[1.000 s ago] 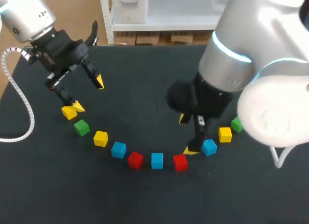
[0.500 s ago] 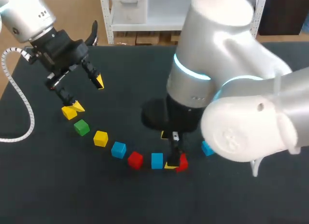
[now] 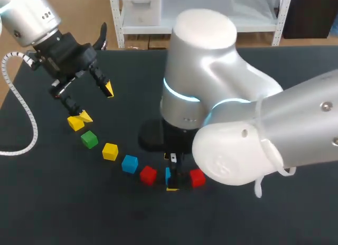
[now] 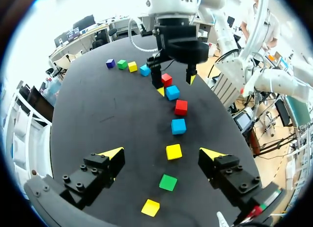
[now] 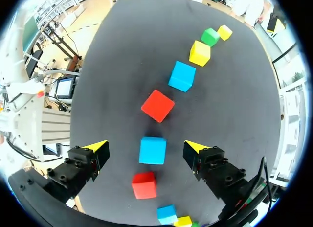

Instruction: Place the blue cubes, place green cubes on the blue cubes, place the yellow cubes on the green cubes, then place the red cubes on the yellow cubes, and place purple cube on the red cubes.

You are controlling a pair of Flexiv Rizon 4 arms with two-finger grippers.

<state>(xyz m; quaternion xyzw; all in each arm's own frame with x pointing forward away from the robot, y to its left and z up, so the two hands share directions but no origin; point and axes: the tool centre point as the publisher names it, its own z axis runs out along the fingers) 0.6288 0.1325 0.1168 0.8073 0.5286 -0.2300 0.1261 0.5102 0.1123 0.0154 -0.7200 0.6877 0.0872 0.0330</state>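
Coloured cubes lie in a curved row on the black table (image 3: pixel 132 86). From the left in the head view: yellow cube (image 3: pixel 75 123), green cube (image 3: pixel 88 139), yellow cube (image 3: pixel 110 151), blue cube (image 3: pixel 129 163), red cube (image 3: pixel 148 175), a half-hidden middle blue cube (image 3: pixel 168 175), red cube (image 3: pixel 197 178). My right gripper (image 3: pixel 172 182) hangs open over the middle blue cube (image 5: pixel 152 150), which lies between the fingers of this gripper (image 5: pixel 145 147) without contact. My left gripper (image 3: pixel 96 103) is open beside the row's left end, holding nothing. A purple cube (image 4: pixel 110 63) ends the far side of the row.
The bulky right arm (image 3: pixel 222 113) covers the row's right part in the head view. The left wrist view shows that part: a blue cube (image 4: pixel 145 70), a yellow cube (image 4: pixel 132 66) and a green cube (image 4: pixel 122 64). A white cable (image 3: pixel 24 113) loops by the left edge.
My right arm has swung left along the row, from the blue cube near its right end to the middle blue cube. The left arm and all cubes have stayed put.
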